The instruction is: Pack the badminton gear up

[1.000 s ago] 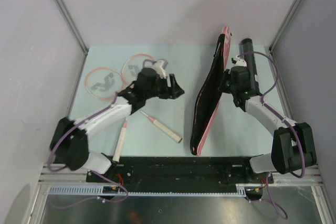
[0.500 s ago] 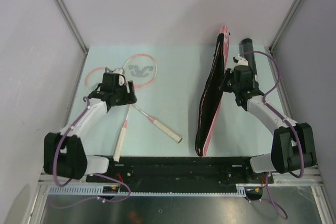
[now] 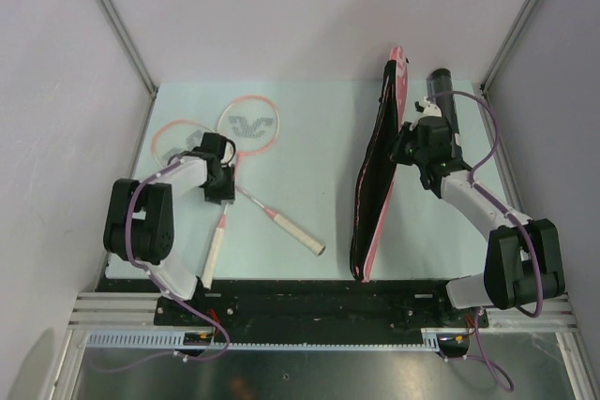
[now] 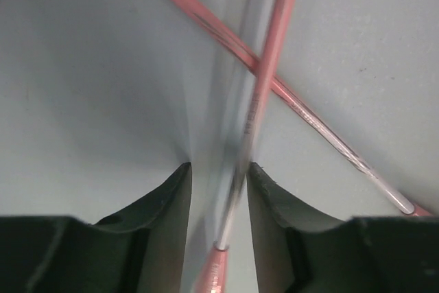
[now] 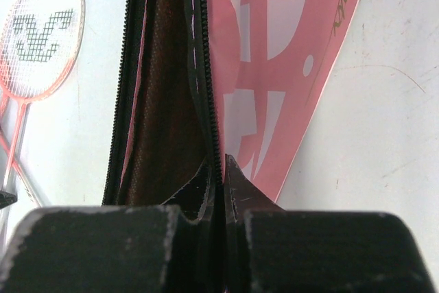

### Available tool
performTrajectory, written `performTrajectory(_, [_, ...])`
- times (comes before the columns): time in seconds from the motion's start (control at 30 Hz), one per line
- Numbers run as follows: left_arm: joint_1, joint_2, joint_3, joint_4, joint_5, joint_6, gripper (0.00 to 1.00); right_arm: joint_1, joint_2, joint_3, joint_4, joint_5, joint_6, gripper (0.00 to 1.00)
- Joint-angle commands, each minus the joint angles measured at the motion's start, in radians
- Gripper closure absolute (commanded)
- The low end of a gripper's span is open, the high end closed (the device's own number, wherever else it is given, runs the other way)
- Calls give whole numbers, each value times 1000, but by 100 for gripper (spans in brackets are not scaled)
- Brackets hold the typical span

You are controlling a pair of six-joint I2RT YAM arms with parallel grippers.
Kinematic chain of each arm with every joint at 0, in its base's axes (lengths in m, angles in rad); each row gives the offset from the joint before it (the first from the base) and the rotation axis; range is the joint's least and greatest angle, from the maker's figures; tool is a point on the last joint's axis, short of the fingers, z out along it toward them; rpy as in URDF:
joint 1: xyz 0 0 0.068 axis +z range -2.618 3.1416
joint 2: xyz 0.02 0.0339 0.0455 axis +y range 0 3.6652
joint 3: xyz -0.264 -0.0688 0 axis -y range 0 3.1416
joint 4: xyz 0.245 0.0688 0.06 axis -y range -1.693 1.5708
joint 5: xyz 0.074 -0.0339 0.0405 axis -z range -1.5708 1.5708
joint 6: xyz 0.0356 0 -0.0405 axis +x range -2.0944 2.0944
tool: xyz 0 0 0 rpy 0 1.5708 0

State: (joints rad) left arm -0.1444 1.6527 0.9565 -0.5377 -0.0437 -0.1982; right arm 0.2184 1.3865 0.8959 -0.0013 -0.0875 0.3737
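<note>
Two pink-framed rackets (image 3: 248,124) (image 3: 183,142) lie on the table at the left, shafts crossed, white handles (image 3: 214,250) (image 3: 295,231) pointing toward me. My left gripper (image 3: 222,182) is open, low over the crossing. In the left wrist view its fingers (image 4: 171,197) straddle one racket shaft (image 4: 257,101) without touching it; the other shaft (image 4: 309,118) runs across behind. My right gripper (image 3: 410,150) is shut on the zipper edge (image 5: 218,138) of the pink racket bag (image 3: 375,185), holding it on edge with its dark inside (image 5: 164,101) open to the left. A black tube (image 3: 441,91) lies behind my right wrist. No shuttlecocks show.
Grey walls with metal posts close in the table on the left, back and right. The bag's pink printed side (image 5: 274,66) faces right. A racket head (image 5: 41,32) shows at the far left of the right wrist view.
My left arm swung from the table's middle to the left and came down over the crossed racket shafts. My right gripper kept its hold on the bag, which barely shifted.
</note>
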Motion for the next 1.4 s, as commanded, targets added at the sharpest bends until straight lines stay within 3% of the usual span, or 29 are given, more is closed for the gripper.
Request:
performTrajectory(0.0, [-18, 27, 53, -1, -42, 34, 64, 12, 6, 3, 83, 69, 40, 100])
performTrajectory(0.07, [-27, 24, 54, 2, -56, 37, 69, 24, 14, 9, 86, 88, 62, 100])
performTrajectory(0.17, [-38, -10, 57, 2, -36, 49, 91, 52, 31, 18, 101, 166, 60, 100])
performTrajectory(0.23, [-47, -46, 60, 2, -27, 60, 100, 53, 46, 24, 106, 172, 59, 100])
performTrajectory(0.4, [-98, -203, 85, -4, 8, 74, 99, 41, 97, 54, 110, 189, 51, 100])
performTrajectory(0.5, [-127, -272, 123, -7, 106, 82, 100, 48, 129, 72, 121, 241, 54, 100])
performTrajectory(0.77, [-185, -306, 237, -15, 773, 34, 99, 68, 195, 109, 198, 385, 70, 100])
performTrajectory(0.83, [-211, -312, 251, -13, 792, -9, 100, 68, 221, 118, 225, 408, 68, 100])
performTrajectory(0.93, [-346, -362, 263, -13, 461, 48, 99, 65, 258, 164, 196, 401, 77, 100])
performTrajectory(0.97, [-436, -369, 274, -13, 204, 86, 100, 62, 263, 184, 187, 397, 91, 100])
performTrajectory(1.1, [-526, -360, 295, -13, -110, 101, 100, 64, 266, 210, 164, 419, 114, 100])
performTrajectory(1.17, [-585, -355, 294, -5, -200, 140, 100, 61, 275, 225, 139, 419, 126, 100])
performTrajectory(1.2, [-607, -355, 291, 10, -317, 155, 100, 59, 276, 241, 129, 423, 137, 100])
performTrajectory(1.37, [-719, -314, 283, 24, -557, 237, 100, 52, 282, 268, 74, 408, 188, 100])
